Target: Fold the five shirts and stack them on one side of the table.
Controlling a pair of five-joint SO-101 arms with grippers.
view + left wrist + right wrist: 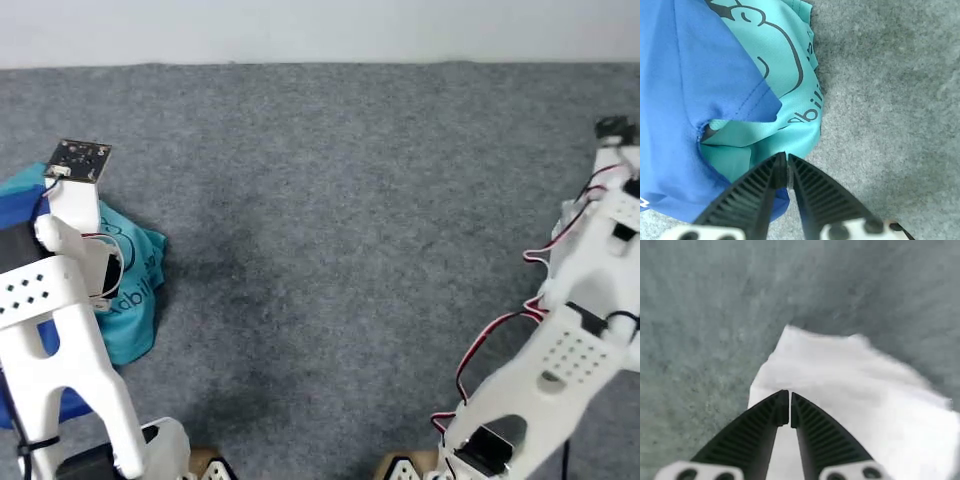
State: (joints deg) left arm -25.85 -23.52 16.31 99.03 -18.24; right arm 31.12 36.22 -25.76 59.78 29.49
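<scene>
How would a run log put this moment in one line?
left pincer: shut, at edge of teal shirt | blue shirt: overlapping teal shirt | right pincer: shut, over white cloth

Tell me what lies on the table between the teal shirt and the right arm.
Nothing. In the high view, the stretch of grey table cover between the teal shirt and the right arm is bare.
</scene>
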